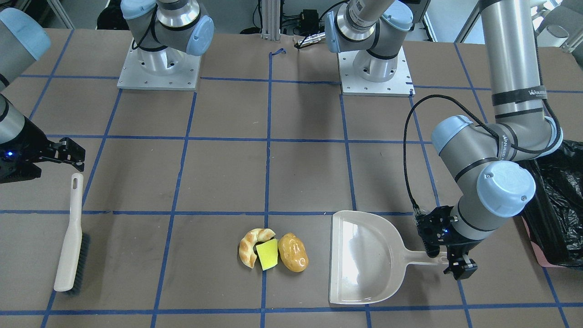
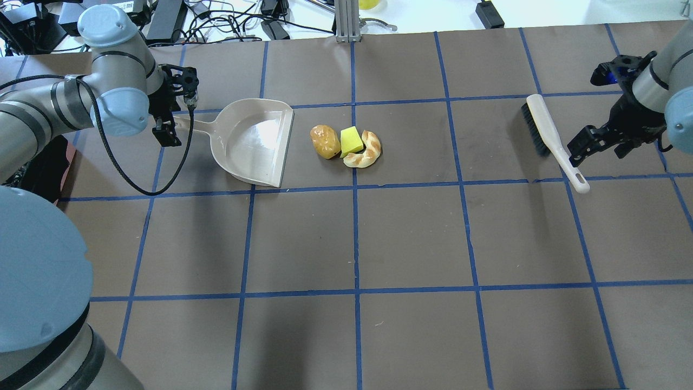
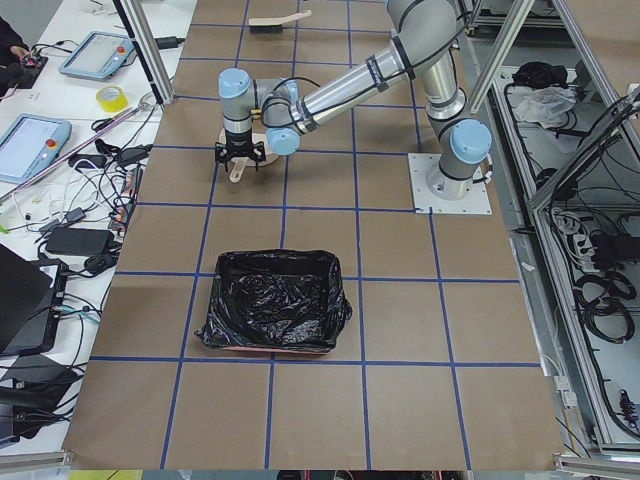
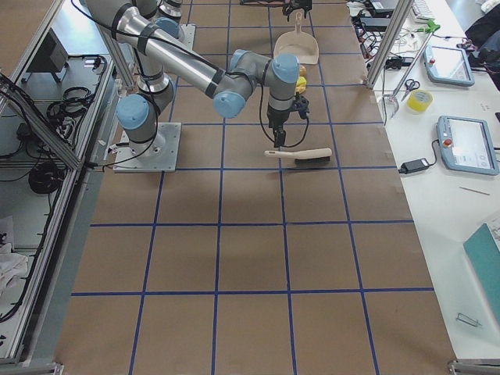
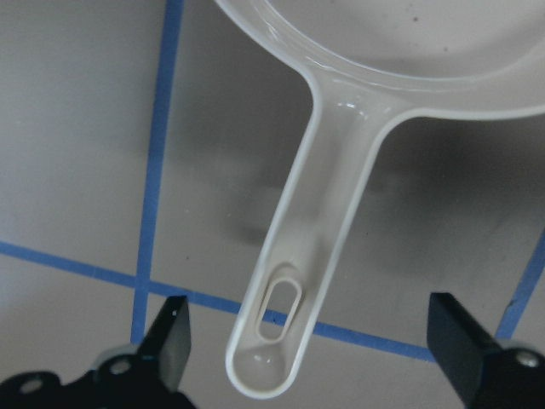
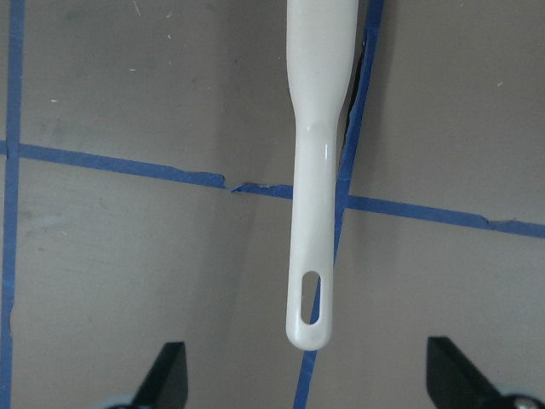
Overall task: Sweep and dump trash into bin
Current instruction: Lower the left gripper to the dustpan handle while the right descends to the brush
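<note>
Three toy trash pieces [image 2: 351, 142] sat on worktop [image 2: 411, 238] between beige plastic dustpan [image 2: 254, 138], robot's left, and white plastic brush [image 2: 549, 135], right; bag-lined pink bin [image 3: 272, 300] beyond dustpan.

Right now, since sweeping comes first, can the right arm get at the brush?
Probably yes: the right end effector is open and lined up with the end of the brush handle, and nothing visible stands between them.

Two silver-grey tubular arms, left arm [image 1: 508, 54] and right arm [image 1: 11, 54], with pale-blue round joint caps [image 1: 505, 187], black seam rings, white-lettered black straps [image 1: 519, 95] holding a looping black cable [image 1: 408, 150], square screw-holed metal base plates [image 1: 159, 78], and matte-black left gripper [image 1: 447, 257] and right gripper [image 1: 69, 153].
</note>
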`<move>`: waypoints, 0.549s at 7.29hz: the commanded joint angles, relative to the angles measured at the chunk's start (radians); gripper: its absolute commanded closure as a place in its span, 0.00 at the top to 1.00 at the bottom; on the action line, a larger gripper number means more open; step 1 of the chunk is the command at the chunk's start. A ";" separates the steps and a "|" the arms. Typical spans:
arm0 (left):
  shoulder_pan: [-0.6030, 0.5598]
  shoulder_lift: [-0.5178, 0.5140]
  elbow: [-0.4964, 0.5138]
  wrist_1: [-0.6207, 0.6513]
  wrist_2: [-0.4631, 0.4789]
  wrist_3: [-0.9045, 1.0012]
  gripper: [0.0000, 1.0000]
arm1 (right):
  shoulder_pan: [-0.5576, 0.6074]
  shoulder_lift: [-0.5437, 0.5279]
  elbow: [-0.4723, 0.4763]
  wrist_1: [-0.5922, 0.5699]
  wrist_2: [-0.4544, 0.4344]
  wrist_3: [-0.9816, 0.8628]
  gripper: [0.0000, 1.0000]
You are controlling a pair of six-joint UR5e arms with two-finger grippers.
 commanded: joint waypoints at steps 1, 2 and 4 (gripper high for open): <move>-0.001 -0.024 0.035 0.002 -0.006 0.044 0.95 | -0.001 0.083 0.001 -0.067 -0.029 -0.018 1.00; -0.006 -0.031 0.027 0.004 -0.008 0.044 0.85 | -0.002 0.115 0.001 -0.072 -0.031 -0.018 1.00; -0.010 -0.040 0.026 0.005 -0.007 0.044 0.58 | -0.001 0.137 0.002 -0.071 -0.031 -0.012 1.00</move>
